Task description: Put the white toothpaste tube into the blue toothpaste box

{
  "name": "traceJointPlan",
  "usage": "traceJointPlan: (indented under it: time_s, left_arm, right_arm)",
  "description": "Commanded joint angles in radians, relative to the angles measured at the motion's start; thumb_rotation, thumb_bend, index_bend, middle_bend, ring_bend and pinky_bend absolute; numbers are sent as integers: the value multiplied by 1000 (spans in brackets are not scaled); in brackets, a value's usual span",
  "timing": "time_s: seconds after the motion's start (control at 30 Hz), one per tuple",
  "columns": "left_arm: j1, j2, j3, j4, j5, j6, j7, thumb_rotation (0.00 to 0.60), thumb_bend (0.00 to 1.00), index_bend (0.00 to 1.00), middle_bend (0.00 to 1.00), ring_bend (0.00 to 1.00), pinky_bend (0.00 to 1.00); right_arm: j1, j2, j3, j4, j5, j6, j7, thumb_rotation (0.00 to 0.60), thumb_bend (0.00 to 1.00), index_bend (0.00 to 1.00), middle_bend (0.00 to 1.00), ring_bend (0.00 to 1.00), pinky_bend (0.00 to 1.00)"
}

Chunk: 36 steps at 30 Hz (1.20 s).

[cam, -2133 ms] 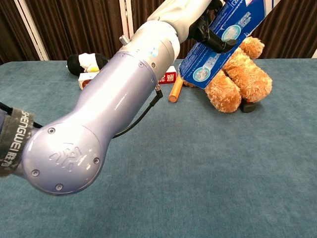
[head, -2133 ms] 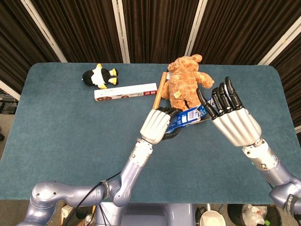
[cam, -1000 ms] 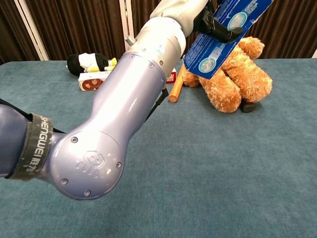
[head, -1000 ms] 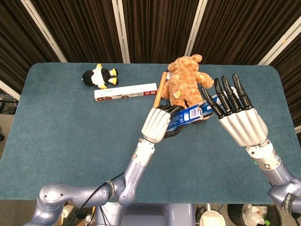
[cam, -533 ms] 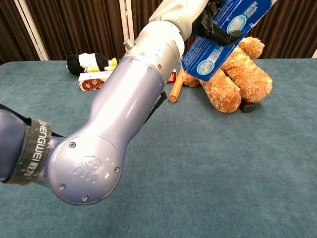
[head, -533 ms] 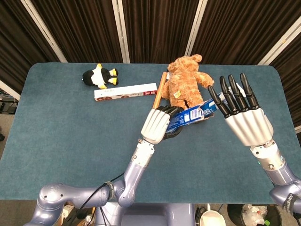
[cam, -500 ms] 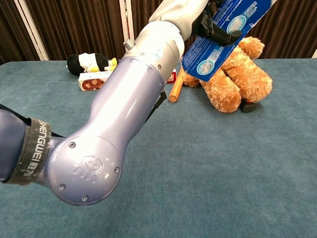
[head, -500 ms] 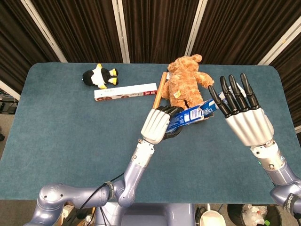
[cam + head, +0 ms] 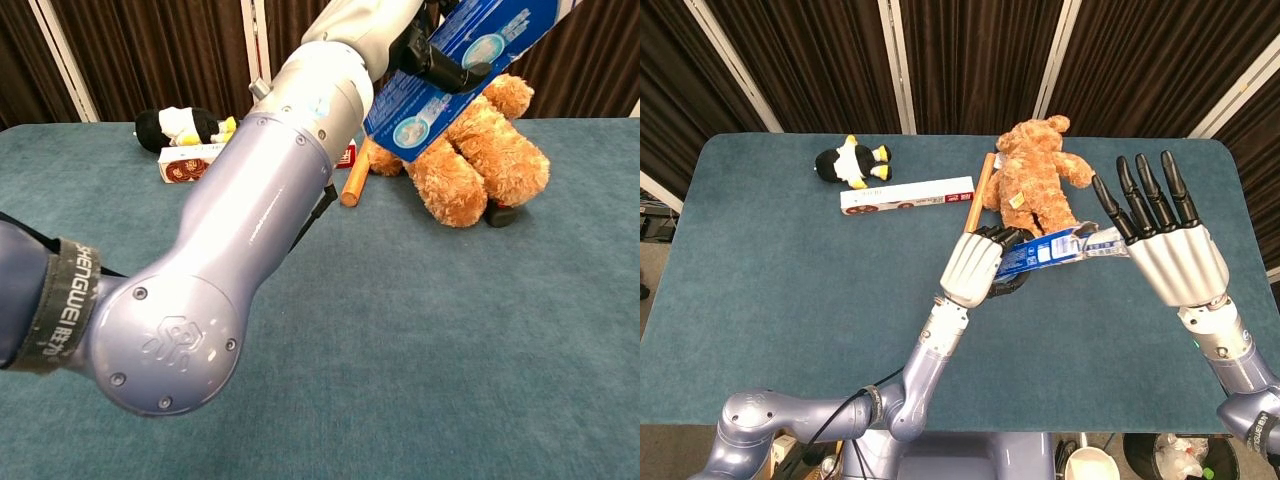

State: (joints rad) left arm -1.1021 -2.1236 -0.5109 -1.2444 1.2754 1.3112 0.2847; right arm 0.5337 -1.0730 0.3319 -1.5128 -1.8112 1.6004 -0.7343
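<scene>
Two hands hang above the teal felt-covered table (image 9: 790,290). The left hand (image 9: 975,265) has its dark fingers clamped round the lower end of the long blue cardboard toothpaste box (image 9: 1040,251), holding it clear of the cloth. From the head view the box's long axis runs from about 8 o'clock at the grip toward 2 o'clock, its free end aimed at the right hand (image 9: 1160,245). That hand stands palm away from the camera, its black fingers (image 9: 1140,195) straight, spread and pointing to 12 o'clock. A whitish piece (image 9: 1106,249) shows at the box's far end, touching the right hand's edge; whether it is the white toothpaste tube or a box flap I cannot tell.

From the chest view the left arm's grey casing fills the near left, the box (image 9: 455,65) is cut off by the top edge, and the right hand is out of sight.

Behind the box sits a brown plush teddy bear (image 9: 1035,175). At 11 o'clock lie a long white carton (image 9: 905,196), a wooden stick (image 9: 980,182) and a small black-and-white penguin toy (image 9: 852,162).
</scene>
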Motion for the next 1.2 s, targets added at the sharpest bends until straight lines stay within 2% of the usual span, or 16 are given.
traceJointPlan:
  time_s: [0.03,0.3,0.67,0.9,1.2]
  left_arm:
    - [0,0,-2,-2,-1,0,1,600,476,356,525,478,548]
    - [0,-3,-5,-4,7,11,-8,600,492,346,517,470,548]
    - [22,-14,-10,-11,38,65,-100,600,506,341,514,466,548]
    - [76,11,19,-20,38,86,-140,600,506,340,513,465,548]
    - [92,27,36,-10,61,85,-181,600,509,341,513,465,548]
  right_arm:
    - [2,2,1,-1,-5,1,-2,600,480,0,177,69,36]
    - [3,4,10,-11,-5,10,-4,600,480,0,177,69,36]
    - [-6,0,9,0,20,6,-7,600,480,0,177,69,36]
    - [-16,-9,8,-4,47,4,-7,600,480,0,178,69,36]
    - [-10,-18,14,-14,49,6,-19,600,480,0,177,69,36]
